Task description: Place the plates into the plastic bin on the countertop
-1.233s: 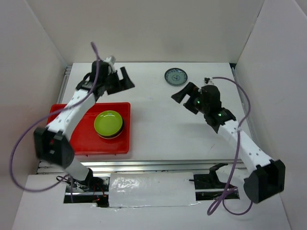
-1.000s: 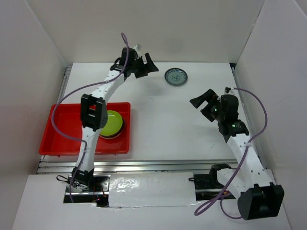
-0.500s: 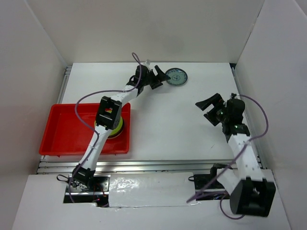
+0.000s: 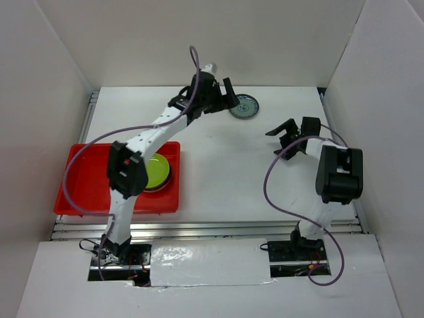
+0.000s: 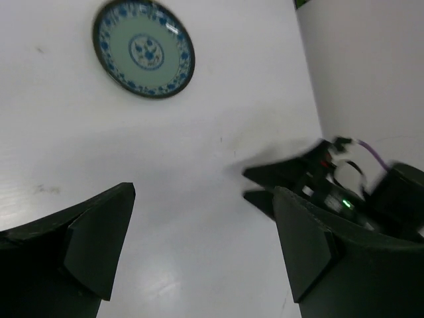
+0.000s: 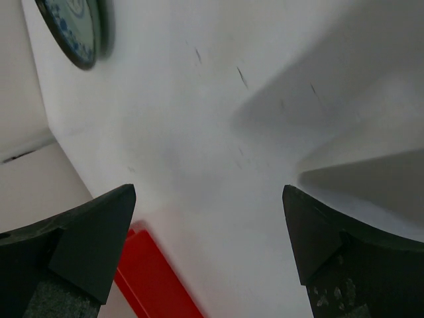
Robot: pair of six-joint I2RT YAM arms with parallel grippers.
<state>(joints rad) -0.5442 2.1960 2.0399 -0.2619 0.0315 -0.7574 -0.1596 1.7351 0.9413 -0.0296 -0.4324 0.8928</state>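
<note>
White walls (image 4: 199,40) enclose the desk (image 4: 218,165), shown from above and from both wrists. We mark the blue-grey patterned plate (image 4: 243,106) lying flat near the far edge. It is well apart from the red bin (image 4: 86,199) at the near left, in which a lime green plate (image 4: 158,173) already sits, partly hidden by the left arm.

The left tool (image 4: 229,93) hangs high above the desk, to the left of the plate, jaws spread wide and holding nothing. It does not touch the rim. In the left wrist view the plate (image 5: 144,48) lies ahead of the tool (image 5: 202,199) and to the left of the centre line of the gap. We judge that the coming move draws the left arm back to the left, away from the plate. Being round, the plate offers no long axis, so any point on its edge should serve.

The right tool (image 4: 274,141) is likewise open and empty. It stands nearer the right side of the desk, low over the surface. Its wrist view catches only a sliver of the plate (image 6: 73,30) at the upper left. We therefore take the right arm as the one placed for the pick, with the bin on the other arm's side.
</note>
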